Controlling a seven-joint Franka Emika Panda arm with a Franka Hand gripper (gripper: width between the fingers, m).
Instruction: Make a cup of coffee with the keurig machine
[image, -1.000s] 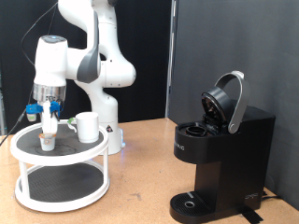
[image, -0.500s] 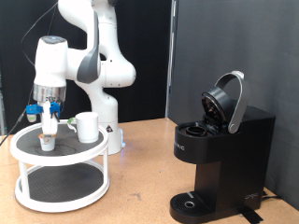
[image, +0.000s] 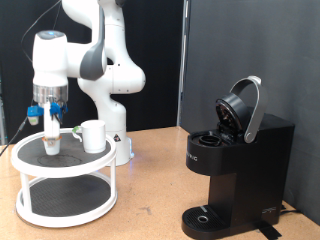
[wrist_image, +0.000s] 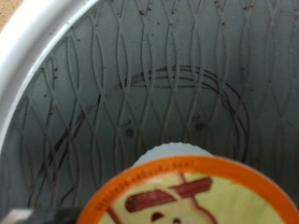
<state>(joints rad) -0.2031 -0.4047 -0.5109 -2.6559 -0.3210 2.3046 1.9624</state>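
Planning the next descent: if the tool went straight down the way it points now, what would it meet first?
The coffee pod between the tool's fingers leads, so it would likely meet the mesh top tier of the white rack first, beside the cup.

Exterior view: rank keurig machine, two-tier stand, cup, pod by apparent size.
Largest to smallest:
1. keurig machine, lid open
2. white two-tier stand, close to it in size
3. cup
4. coffee pod, lifted off the stand in the gripper
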